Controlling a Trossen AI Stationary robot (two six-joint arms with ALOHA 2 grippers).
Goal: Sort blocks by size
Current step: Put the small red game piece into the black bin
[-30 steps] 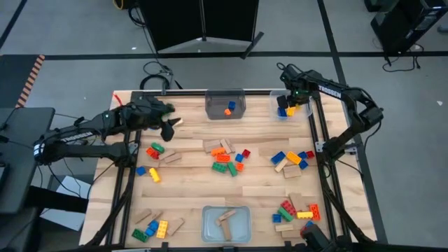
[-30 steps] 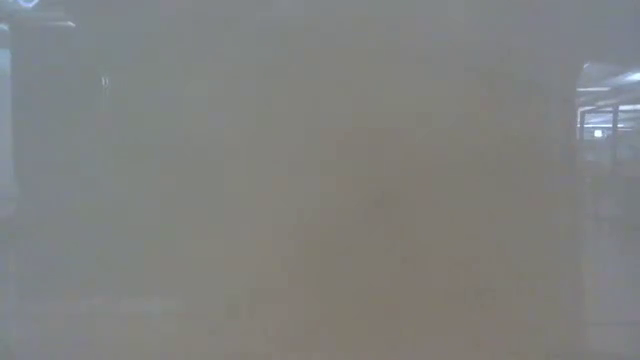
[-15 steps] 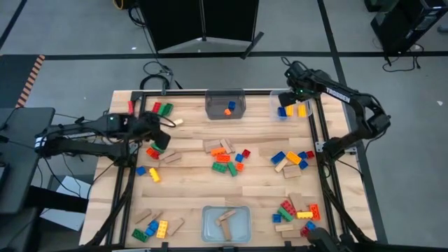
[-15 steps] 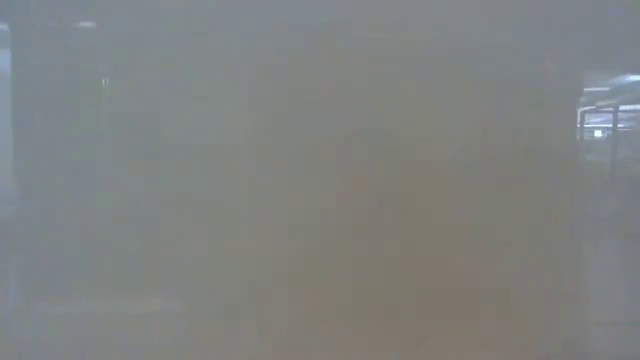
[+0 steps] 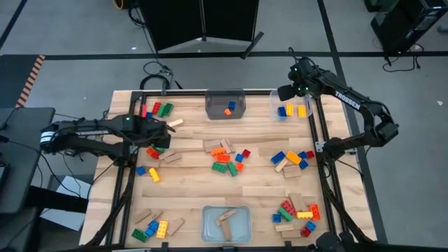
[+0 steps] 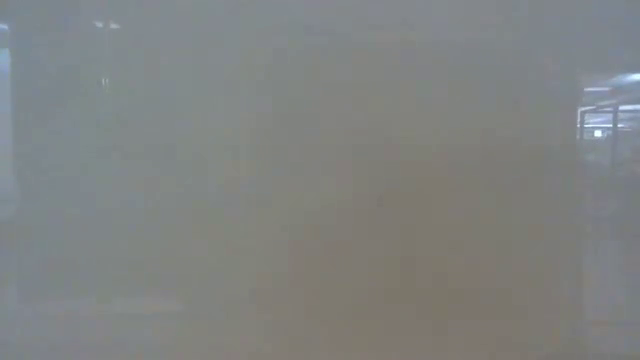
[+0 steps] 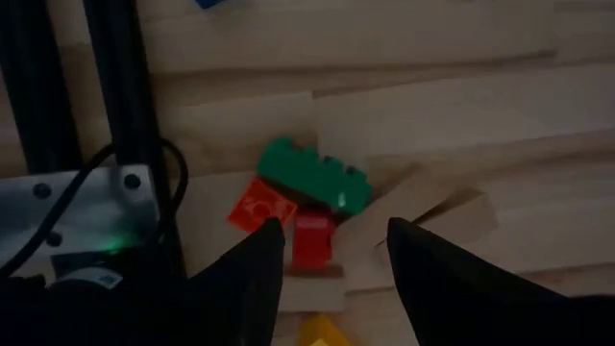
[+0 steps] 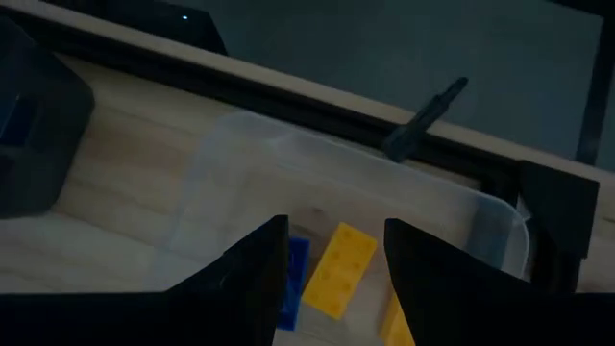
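Sorting here comes down to one clean pick at a time. The left tool [image 7: 332, 255] hangs over the small pile near the table's [image 5: 210, 189] left edge, fingers apart and empty, straddling a red brick [image 7: 311, 239] that lies against a green brick [image 7: 315, 175] and a tan wooden block [image 7: 423, 216]. A good grasp probably means coming straight down so the fingers close on the red brick alone; the orange piece [image 7: 258, 206] just beside it and the wooden block touching it could be dragged along, so the approach should be square to the brick's short sides.

The right tool [image 8: 329, 252] is above the clear bin [image 8: 461, 207] at the table's far right corner, fingers apart, nothing between them; two yellow bricks [image 8: 341, 269] and a blue brick [image 8: 294, 274] lie in the bin below.

The remaining blocks sit in loose groups: a heap in the table's middle [image 5: 229, 158], one toward the right edge [image 5: 292, 159], and one at each near corner. A dark bin [image 5: 225, 105] stands at the far edge and another clear bin [image 5: 225, 222] at the near edge.

Room is tight for the left arm: the black frame rail [image 7: 120, 106] runs close beside the pile. The table's middle offers open wood between groups.
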